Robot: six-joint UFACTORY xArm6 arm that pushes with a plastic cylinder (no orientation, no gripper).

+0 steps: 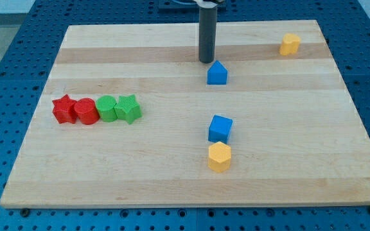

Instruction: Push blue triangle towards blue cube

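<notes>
The blue triangle [217,73] lies on the wooden board [172,167], above the view's centre. The blue cube [220,128] lies straight below it, some way toward the view's bottom, with bare board between them. My tip [207,61] stands just above and slightly left of the blue triangle, close to its upper-left edge; whether they touch is hard to tell.
A yellow hexagonal block [220,157] sits right under the blue cube, touching it. Another yellow block [290,44] lies at the top right. At the left, a row: red star [63,109], red cylinder [85,111], green cylinder [107,108], green star [128,108].
</notes>
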